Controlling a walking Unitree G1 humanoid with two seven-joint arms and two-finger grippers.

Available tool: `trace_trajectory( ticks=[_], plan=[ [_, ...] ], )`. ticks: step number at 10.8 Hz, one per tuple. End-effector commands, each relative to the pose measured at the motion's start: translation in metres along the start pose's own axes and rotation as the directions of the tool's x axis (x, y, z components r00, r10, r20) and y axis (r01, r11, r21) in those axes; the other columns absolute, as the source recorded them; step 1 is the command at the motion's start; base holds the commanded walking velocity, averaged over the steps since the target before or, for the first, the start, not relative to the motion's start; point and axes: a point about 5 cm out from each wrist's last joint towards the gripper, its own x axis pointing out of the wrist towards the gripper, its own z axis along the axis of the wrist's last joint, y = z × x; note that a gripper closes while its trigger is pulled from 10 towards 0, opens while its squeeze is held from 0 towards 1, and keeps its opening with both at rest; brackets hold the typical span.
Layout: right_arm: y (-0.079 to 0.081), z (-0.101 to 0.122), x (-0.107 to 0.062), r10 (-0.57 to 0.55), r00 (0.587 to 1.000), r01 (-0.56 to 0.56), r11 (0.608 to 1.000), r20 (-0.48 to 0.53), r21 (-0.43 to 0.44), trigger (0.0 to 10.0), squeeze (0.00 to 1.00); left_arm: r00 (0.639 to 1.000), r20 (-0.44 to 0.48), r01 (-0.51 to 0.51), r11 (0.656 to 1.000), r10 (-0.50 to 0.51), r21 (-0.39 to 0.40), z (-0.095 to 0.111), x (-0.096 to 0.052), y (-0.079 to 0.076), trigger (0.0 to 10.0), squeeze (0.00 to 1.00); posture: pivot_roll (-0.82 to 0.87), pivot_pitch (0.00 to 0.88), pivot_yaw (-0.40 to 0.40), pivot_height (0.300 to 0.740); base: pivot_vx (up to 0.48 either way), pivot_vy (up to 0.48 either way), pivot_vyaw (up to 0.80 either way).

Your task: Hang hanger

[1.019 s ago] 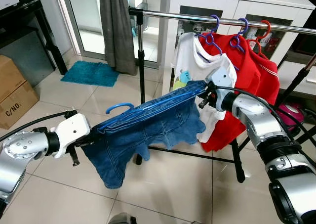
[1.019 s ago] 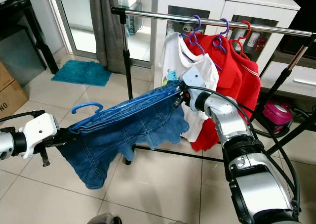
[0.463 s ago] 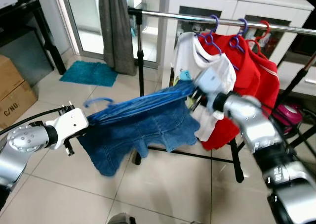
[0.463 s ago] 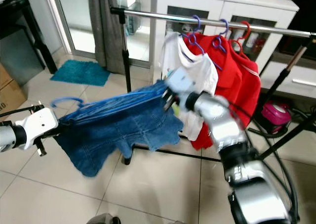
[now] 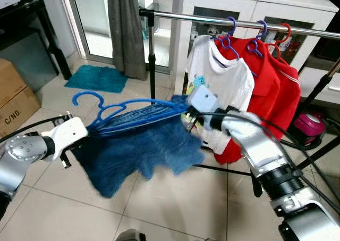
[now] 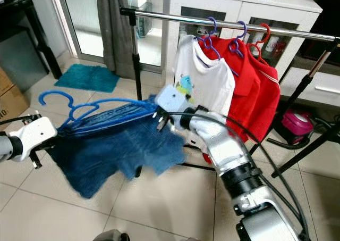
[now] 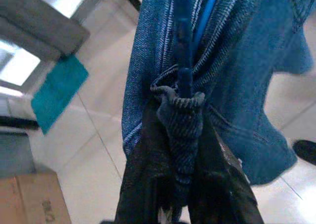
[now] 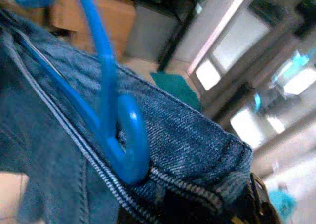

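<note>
Left gripper (image 5: 84, 139) and right gripper (image 5: 186, 109) each pinching denim skirt's waistband, rail (image 5: 186, 16) bare above.

A rail (image 5: 212, 21) is carrying three hangers with a white shirt (image 5: 220, 84) and red shirts (image 5: 276, 76). The floor (image 5: 175, 209) is bearing a teal mat (image 5: 98, 77) and a box (image 5: 16, 100).

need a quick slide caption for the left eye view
Both claws, left and right, hold denim shorts with a blue hanger below the rack.
</note>
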Motion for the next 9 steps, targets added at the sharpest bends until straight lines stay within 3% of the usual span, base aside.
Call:
trace_trajectory(
  ticks=[1, 3, 4, 5, 7, 9],
  plan=[
    [-0.043, -0.001, -0.021, -0.195, 0.981, 0.196, 0.980, -0.006, 0.031, 0.0, 0.00, 0.974, -0.223, -0.032, 0.999, 0.030, -0.007, -0.045, -0.017, 0.000, 0.0, 0.00, 0.02, 0.000, -0.007, 0.740, 0.000, 0.000, 0.00],
    [-0.076, -0.025, -0.039, -0.351, 0.928, 0.365, 0.923, -0.125, 0.117, 0.0, 0.00, 0.977, -0.214, 0.037, 0.996, -0.020, 0.077, -0.046, -0.017, -0.018, 0.0, 0.00, 0.03, 0.006, -0.008, 0.740, 0.000, 0.000, 0.00],
    [-0.090, -0.026, -0.045, -0.423, 0.896, 0.442, 0.878, -0.136, 0.184, 0.0, 0.00, 0.966, -0.257, 0.076, 0.989, -0.042, 0.125, -0.052, -0.015, -0.030, 0.0, 0.00, 0.04, 0.009, -0.011, 0.740, 0.000, 0.000, 0.00],
    [-0.097, -0.026, -0.046, -0.451, 0.883, 0.470, 0.859, -0.133, 0.202, 0.0, 0.00, 0.954, -0.296, 0.094, 0.981, -0.040, 0.169, -0.055, -0.014, -0.036, 0.0, 0.00, 0.04, 0.009, -0.014, 0.740, 0.000, 0.000, 0.00],
    [-0.097, -0.018, -0.041, -0.441, 0.893, 0.449, 0.863, -0.086, 0.231, 0.0, 0.00, 0.919, -0.389, 0.118, 0.986, -0.063, 0.119, -0.066, -0.012, -0.045, 0.0, 0.00, 0.04, 0.007, -0.017, 0.740, 0.000, 0.000, 0.00],
    [-0.096, -0.006, -0.036, -0.418, 0.908, 0.403, 0.866, -0.010, 0.296, 0.0, 0.00, 0.844, -0.530, 0.140, 0.988, -0.082, 0.070, -0.084, -0.021, -0.048, 0.0, 0.00, 0.03, 0.002, -0.013, 0.740, 0.000, 0.000, 0.00]
  ],
)
